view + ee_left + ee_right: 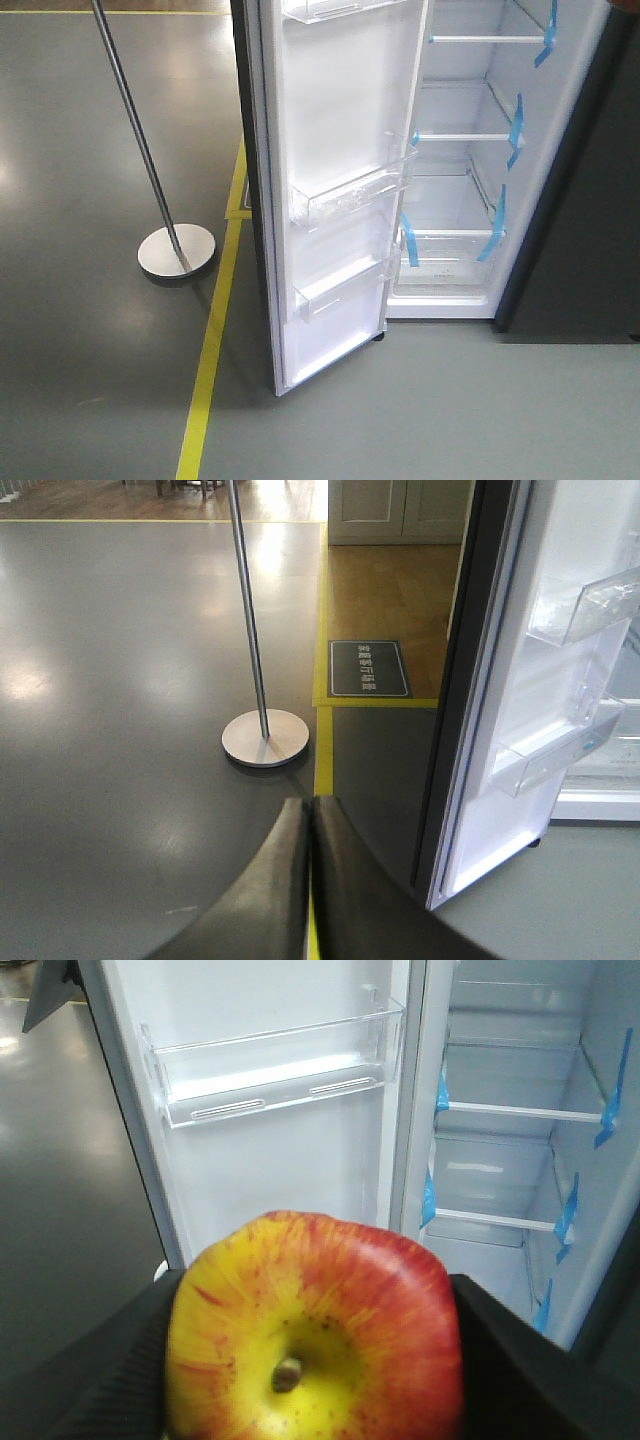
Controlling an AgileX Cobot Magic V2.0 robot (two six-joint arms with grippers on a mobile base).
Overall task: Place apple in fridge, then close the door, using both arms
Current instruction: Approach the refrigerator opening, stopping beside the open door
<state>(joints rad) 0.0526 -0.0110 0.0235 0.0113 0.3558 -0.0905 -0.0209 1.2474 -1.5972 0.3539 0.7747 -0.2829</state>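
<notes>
One front view: tall dark-grey, white-lined fridge [462, 90] gapes, white bin-fitted door [340, 110] swung left. Left wrist: left gripper [310, 880] pinched together, empty, door edge rightward. Right wrist: right gripper [314, 1385] clamps round red-yellow apple [330, 1300]; clear shelves [510, 1112] lie ahead-right.

Body visible in the wrist views only, finger ends only.

Left gripper [310, 805]: two black fingers [250, 900], smooth rubbery-looking skin, matte with a faint grey sheen on the upper edges. Each is broad at the bottom of the picture and sweeps in a curve to a narrow tip. Inner faces are flat and straight, outer edges rounded.

Right gripper [312, 1360]: also black. The finger at picture left [100, 1380] has fine parallel ribs across its face, like a grip texture. The one at picture right [540, 1370] is darker, with fainter ribbing and a straight sloping top edge.
</notes>
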